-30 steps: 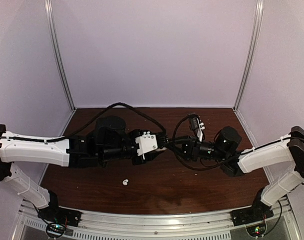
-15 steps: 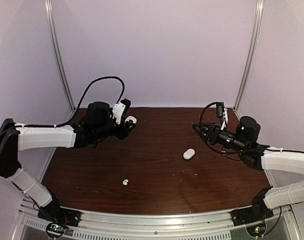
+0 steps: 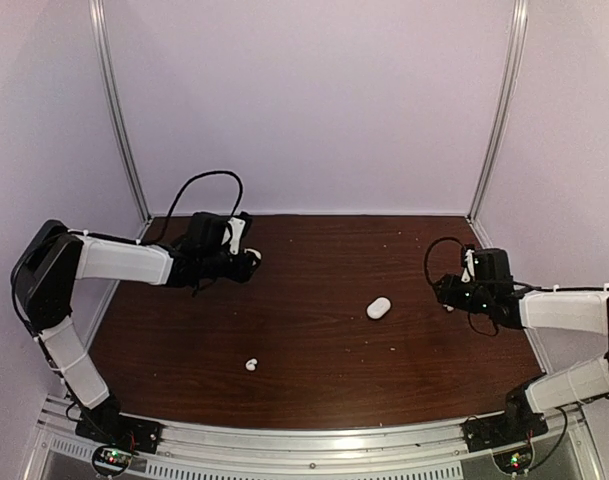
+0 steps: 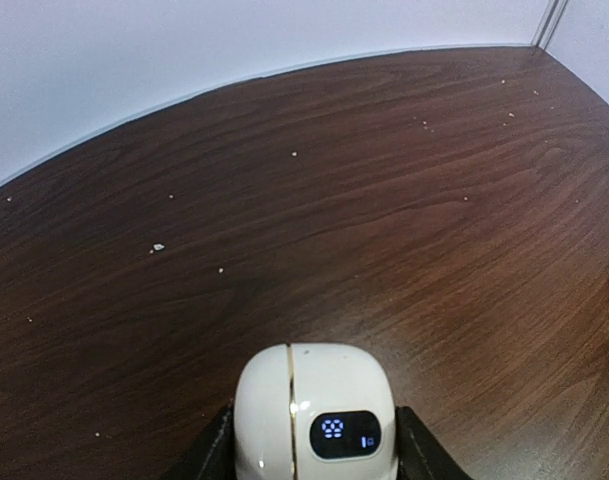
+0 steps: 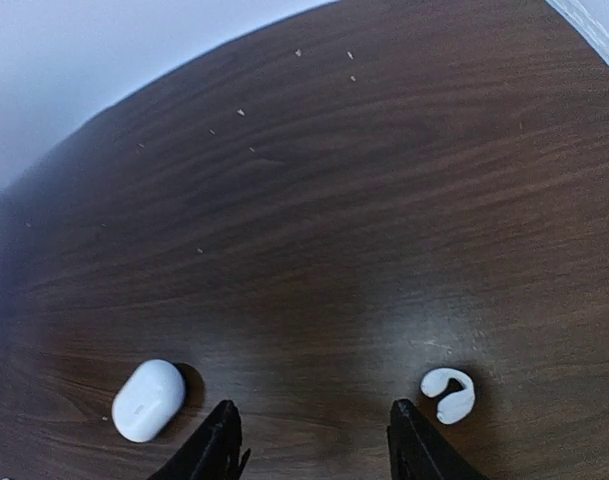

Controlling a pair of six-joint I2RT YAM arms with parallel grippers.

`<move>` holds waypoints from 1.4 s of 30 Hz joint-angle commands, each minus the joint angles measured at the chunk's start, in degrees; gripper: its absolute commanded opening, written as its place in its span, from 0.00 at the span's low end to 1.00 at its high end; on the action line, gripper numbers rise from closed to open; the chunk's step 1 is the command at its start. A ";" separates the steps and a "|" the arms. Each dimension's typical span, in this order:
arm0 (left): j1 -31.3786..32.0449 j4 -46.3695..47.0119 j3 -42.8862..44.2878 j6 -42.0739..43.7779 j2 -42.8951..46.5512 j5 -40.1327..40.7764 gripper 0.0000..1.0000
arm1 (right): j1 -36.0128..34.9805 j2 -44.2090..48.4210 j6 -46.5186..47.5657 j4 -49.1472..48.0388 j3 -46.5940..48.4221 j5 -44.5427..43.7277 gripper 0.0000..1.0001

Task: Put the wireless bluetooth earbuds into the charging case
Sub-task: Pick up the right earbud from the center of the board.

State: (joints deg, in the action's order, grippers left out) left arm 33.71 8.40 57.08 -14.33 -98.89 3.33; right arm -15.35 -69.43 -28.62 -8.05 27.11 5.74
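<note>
Pale lilac walls are enclosing a dark wood-grain tabletop point(image 3: 314, 340), which is carrying scattered pale specks.

1. Left arm: it is reaching along the far left of the tabletop. The left claw point(image 3: 246, 258) is clamping its two dark fingers on the sides of the held charging case point(image 4: 314, 400), a rounded white shell. The shell is showing a thin seam line and a small dark display with lit bluish marks, and it is sitting above the wood, facing the open middle of the tabletop.

2. Right arm: it is lying low along the right side, pointing inward. The right claw point(image 5: 314, 440) is standing with its fingers point(image 5: 220, 440) apart, and only bare wood is showing in the gap.

3. Loose charging case point(image 3: 379, 307): this closed white pebble is resting on the tabletop right of centre, between the two claws and nearer the right one. In the right wrist view it point(image 5: 147, 399) is lying just outside the left-hand fingertip.

4. Earbuds: the front earbud point(image 3: 251, 365) is lying alone near the front centre, well apart from both cases. The curled earbud point(image 5: 449, 393) is lying just outside the right-hand fingertip. These two are separate items.
</note>
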 commanded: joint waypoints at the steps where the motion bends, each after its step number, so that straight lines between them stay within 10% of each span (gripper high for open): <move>1: -1.25 -1.05 3.59 -1.79 -2.21 0.24 0.29 | 1.43 -4.99 -1.07 2.70 0.47 -7.41 0.48; 42: -5.86 -4.36 6.89 -3.33 -11.30 -6.30 0.32 | 2.72 -12.22 1.21 0.35 1.15 -2.05 0.00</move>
State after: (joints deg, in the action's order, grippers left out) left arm 28.32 2.22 62.43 -17.06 -109.47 -1.72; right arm -12.38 -84.31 -28.03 -8.36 29.61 1.15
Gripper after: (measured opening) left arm 0.484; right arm 0.012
